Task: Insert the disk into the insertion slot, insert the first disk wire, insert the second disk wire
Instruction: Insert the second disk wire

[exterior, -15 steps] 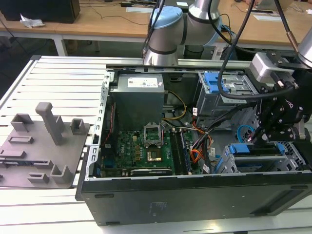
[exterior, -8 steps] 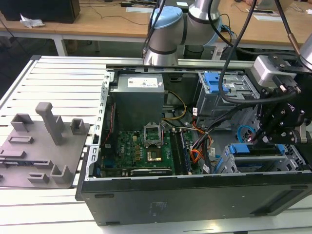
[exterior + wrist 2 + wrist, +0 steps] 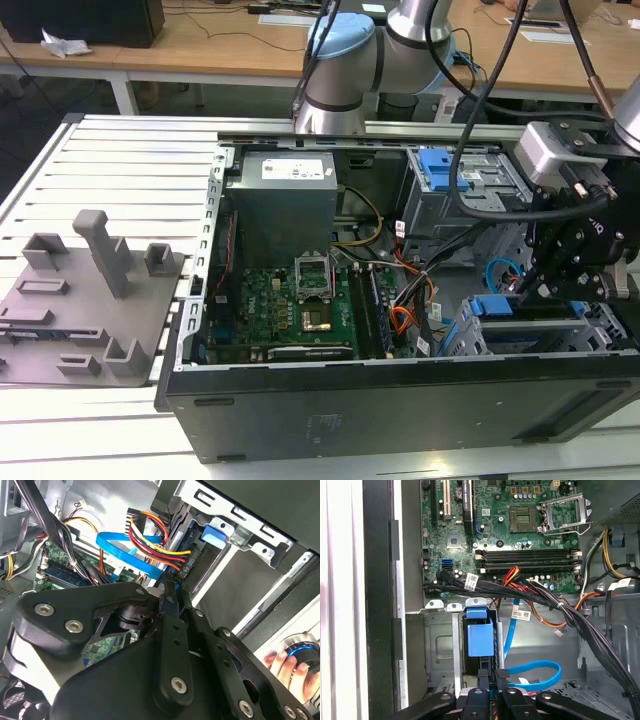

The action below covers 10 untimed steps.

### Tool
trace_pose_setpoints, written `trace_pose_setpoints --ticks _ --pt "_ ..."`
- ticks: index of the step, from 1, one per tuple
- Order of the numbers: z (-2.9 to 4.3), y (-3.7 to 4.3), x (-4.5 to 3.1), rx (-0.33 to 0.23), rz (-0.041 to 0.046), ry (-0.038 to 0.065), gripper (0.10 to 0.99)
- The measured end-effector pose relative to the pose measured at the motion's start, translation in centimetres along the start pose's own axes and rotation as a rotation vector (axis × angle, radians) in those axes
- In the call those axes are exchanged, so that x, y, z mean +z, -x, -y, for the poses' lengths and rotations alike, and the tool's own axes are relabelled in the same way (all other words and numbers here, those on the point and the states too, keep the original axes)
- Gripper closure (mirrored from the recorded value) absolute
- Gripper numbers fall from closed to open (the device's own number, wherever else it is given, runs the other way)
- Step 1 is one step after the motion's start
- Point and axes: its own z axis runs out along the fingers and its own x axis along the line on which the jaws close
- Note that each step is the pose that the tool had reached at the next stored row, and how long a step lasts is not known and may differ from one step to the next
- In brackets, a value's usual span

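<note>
The disk (image 3: pixel 525 308), with its bright blue carrier (image 3: pixel 480 638), sits inside the insertion slot (image 3: pixel 439 645), a grey metal cage at the exterior view's lower right. The first disk wire (image 3: pixel 156 544), a red, yellow and orange bundle, ends in a dark plug (image 3: pixel 184 569) seated against the disk's end. The second disk wire (image 3: pixel 125 551), a light-blue cable, loops (image 3: pixel 536 672) across the case floor and ends at my fingertips. My gripper (image 3: pixel 168 583) hangs over the disk's end (image 3: pixel 537 285), its jaws close together on the light-blue cable's plug, just beside the seated plug.
The open computer case holds a motherboard (image 3: pixel 520 525), a power supply (image 3: pixel 282 195) and black cable bundles (image 3: pixel 555 602) close to my gripper. A taller grey bay with a blue latch (image 3: pixel 440 168) stands behind. A grey fixture (image 3: pixel 95 290) lies outside the case. A person's hand (image 3: pixel 286 666) rests beyond the case.
</note>
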Motion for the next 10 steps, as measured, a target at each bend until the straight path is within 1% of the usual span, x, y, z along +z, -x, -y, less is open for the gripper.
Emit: trace_pose_setpoints --ticks 5,6,7,8,9,10 --pt "0.01 -0.03 0.24 0.0 0.0021 0.0 0.914" --pt "0.01 -0.03 0.23 0.0 0.0018 0.0 0.851" --pt "0.01 -0.03 0.19 -0.001 0.0012 0.0 0.851" --pt "0.0 -0.03 0.08 -0.001 0.0013 0.0 0.851" --pt "-0.03 -0.04 -0.54 -0.001 0.0021 0.0 0.851" --pt "-0.06 -0.03 -0.99 -0.001 0.001 0.0 0.851"
